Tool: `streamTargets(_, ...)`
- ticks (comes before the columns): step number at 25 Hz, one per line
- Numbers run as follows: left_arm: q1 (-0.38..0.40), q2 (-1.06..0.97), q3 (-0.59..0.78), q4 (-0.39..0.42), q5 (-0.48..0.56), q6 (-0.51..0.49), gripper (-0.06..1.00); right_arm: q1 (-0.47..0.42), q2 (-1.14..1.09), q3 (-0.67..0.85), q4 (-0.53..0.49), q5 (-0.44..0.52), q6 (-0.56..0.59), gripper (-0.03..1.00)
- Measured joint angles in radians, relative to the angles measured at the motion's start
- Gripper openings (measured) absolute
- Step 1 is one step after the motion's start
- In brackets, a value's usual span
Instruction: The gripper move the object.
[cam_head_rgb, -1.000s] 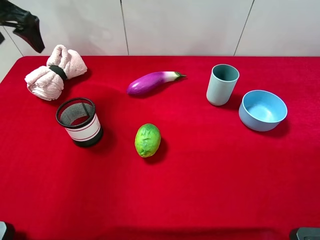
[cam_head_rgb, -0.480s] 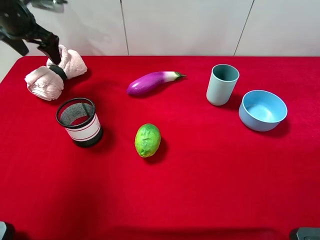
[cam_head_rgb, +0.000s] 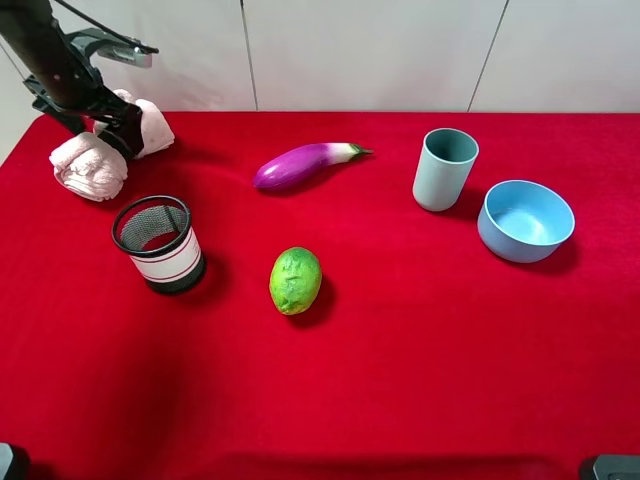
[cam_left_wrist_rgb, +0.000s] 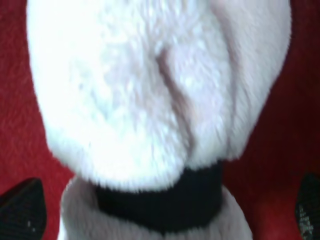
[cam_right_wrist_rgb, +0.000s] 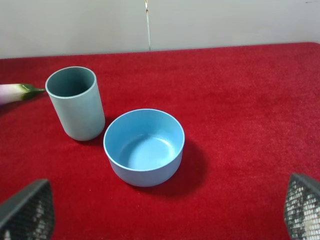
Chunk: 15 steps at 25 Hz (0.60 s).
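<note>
The pale pink rolled towel (cam_head_rgb: 90, 166), cinched by a dark band, lies at the far left back of the red table. My left gripper (cam_head_rgb: 112, 137) is lowered onto its middle. In the left wrist view the towel (cam_left_wrist_rgb: 150, 100) fills the frame, with the band (cam_left_wrist_rgb: 160, 207) low in it. The two black fingertips (cam_left_wrist_rgb: 22, 210) stand wide apart on either side of the band, so the left gripper (cam_left_wrist_rgb: 165, 217) is open around it. My right gripper (cam_right_wrist_rgb: 165, 212) is open and empty above the table near the blue bowl; it does not show in the exterior view.
A black mesh cup (cam_head_rgb: 158, 243) stands just in front of the towel. A green fruit (cam_head_rgb: 295, 280) lies mid-table and a purple eggplant (cam_head_rgb: 300, 165) behind it. A grey-green cup (cam_head_rgb: 445, 168) and a blue bowl (cam_head_rgb: 525, 220) stand at the right. A white wall runs along the back.
My left arm has come down and to the right from the far left corner onto the towel's middle. The towel and the other objects have not moved.
</note>
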Motion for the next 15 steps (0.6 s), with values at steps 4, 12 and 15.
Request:
streamTargets(4,0.000,0.032,0.000,0.000,-0.050,0.006,0.99,0.000,0.000,0.000,0.000,0.000,0.000,0.69)
streamTargets(12,0.000,0.079,0.000,0.000,-0.093,0.007,0.99,0.000,0.000,0.000,0.000,0.000,0.000,0.69)
streamTargets(15,0.000,0.082,0.000,0.000,-0.101,0.007,0.90,0.000,0.000,0.000,0.000,0.000,0.000,0.69)
